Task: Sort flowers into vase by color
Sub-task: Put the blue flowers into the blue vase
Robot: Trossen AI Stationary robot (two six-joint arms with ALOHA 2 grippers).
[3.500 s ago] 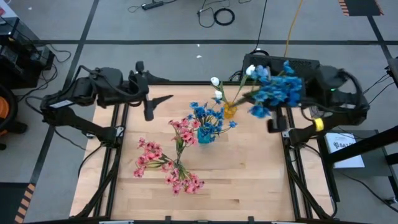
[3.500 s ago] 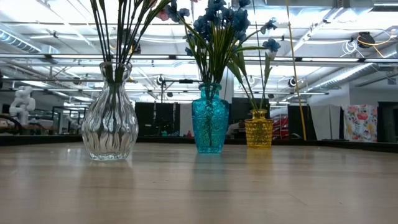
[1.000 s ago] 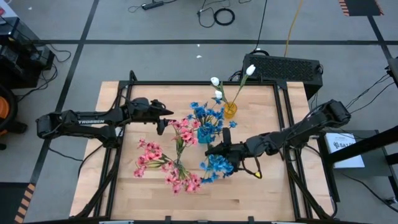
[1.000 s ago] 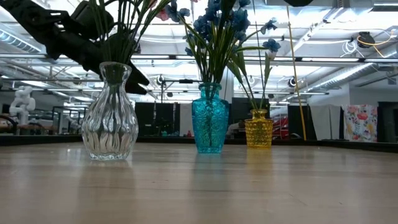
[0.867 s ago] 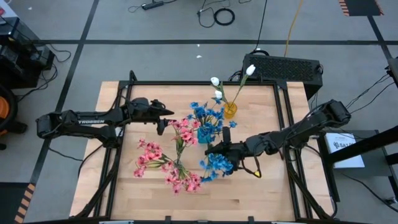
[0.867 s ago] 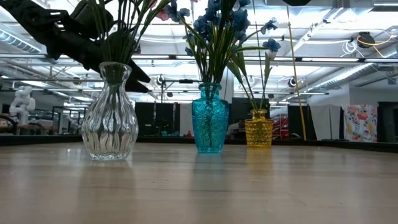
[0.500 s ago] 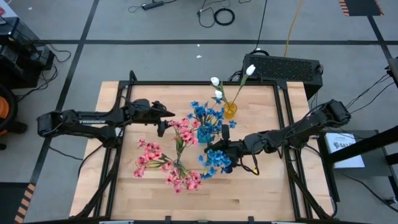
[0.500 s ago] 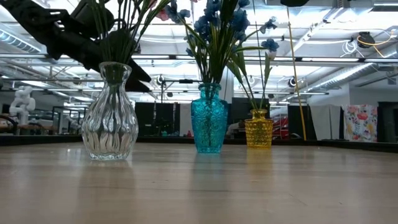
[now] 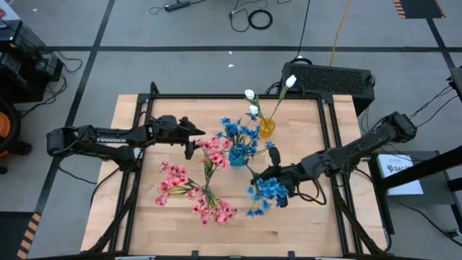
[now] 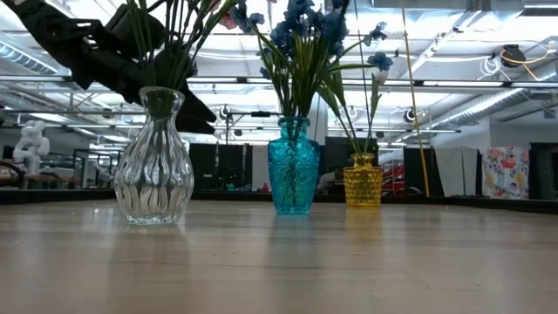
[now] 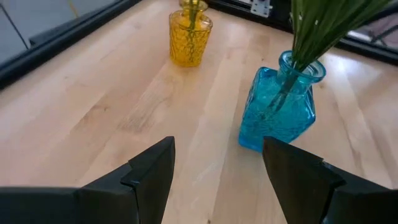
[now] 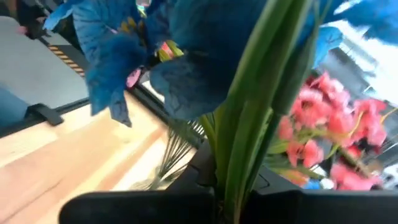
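Right end effector (image 9: 268, 175), clamped shut on the stems of a blue flower spray (image 9: 270, 192), hangs over the desk (image 9: 303, 217) just beside the blue vase (image 9: 237, 159); in the right wrist view the green stems (image 12: 258, 134) run up between the dark fingers. Left end effector (image 9: 190, 138), its jaws standing wide apart and holding nothing, waits over the desk on the far side of the pink blossoms, aimed toward the blue vase, which shows between its fingers in the left wrist view.

Desk contents, by size: the clear glass vase (image 10: 154, 166), nearest the front edge, carries the pink flowers (image 9: 193, 191). The blue vase at the centre already holds a bunch of blue flowers (image 9: 240, 137). The small yellow vase (image 10: 363, 181), farthest back, holds the white buds (image 9: 291, 81).

Step in hand: delivery of one more blue spray to the vase of matching colour. The carried spray is held blossoms-up toward the desk front, so it appears not yet seated; whether its stem ends have entered the vase mouth cannot be told.

Next move, as judged: bring the stems upright over the narrow blue neck, thread them down among the stems already there, then release. The crowded neck and the neighbouring pink blossoms leave little room for error.
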